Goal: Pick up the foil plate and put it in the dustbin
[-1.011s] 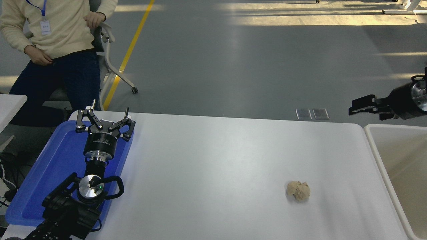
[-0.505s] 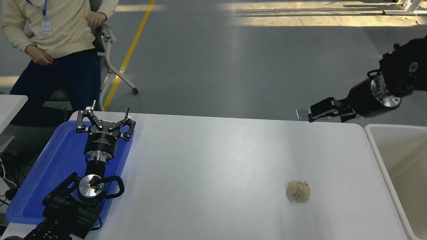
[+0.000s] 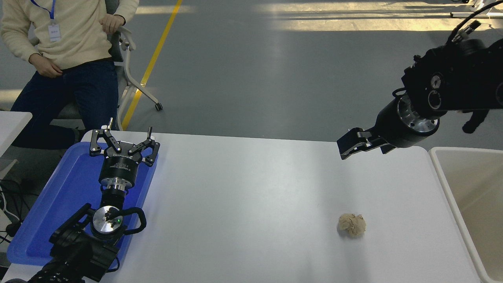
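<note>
The foil plate is not in view anywhere on the table. The dustbin (image 3: 480,184), a beige bin with a thick pale rim, stands at the table's right end, cut off by the picture's edge; what shows of its inside is bare. My right gripper (image 3: 346,147) hangs above the table's far right part, left of the dustbin, pointing left and down, with nothing visible in it. It is seen side-on. My left gripper (image 3: 124,133) is parked open over the blue tray at the lower left.
A small crumpled beige paper ball (image 3: 351,225) lies on the white table (image 3: 243,204), below the right gripper. A flat blue tray (image 3: 59,196) lies at the left edge. A person (image 3: 67,43) sits beyond the table's far left corner beside a chair.
My right arm has swung in from the right edge, leftward, from beyond the dustbin to over the table's far right part. The left arm and the paper ball have not moved.
</note>
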You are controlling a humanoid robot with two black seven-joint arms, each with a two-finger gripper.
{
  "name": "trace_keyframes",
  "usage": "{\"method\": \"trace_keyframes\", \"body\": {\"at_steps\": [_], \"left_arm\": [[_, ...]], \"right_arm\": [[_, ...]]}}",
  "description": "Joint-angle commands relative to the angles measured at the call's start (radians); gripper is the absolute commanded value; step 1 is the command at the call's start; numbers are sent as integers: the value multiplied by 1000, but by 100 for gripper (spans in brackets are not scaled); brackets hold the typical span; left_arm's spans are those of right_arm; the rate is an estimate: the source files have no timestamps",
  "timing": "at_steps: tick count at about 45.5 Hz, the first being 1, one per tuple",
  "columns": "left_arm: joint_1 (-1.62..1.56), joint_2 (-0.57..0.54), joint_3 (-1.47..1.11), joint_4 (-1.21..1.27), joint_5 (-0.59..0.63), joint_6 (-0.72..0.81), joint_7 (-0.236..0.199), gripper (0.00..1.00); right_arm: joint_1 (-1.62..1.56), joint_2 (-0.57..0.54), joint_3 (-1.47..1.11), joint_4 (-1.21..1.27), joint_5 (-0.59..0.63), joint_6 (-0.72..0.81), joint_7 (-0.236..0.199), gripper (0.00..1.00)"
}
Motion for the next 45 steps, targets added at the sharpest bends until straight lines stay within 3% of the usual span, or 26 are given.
{"method": "trace_keyframes", "body": {"at_steps": [1, 21, 32, 45], "left_arm": [[0, 0, 0, 0, 0, 0, -1, 100], [0, 0, 0, 1, -2, 0, -3, 100], [0, 0, 0, 1, -2, 1, -3, 100], [0, 0, 0, 1, -2, 0, -3, 100]], "right_arm": [[14, 31, -46, 27, 85, -1, -55, 100], [48, 134, -9, 106, 179, 22, -45, 100], [66, 132, 6, 103, 228, 124, -43, 100], [63, 129, -1, 92, 228, 137, -41, 100]]}}
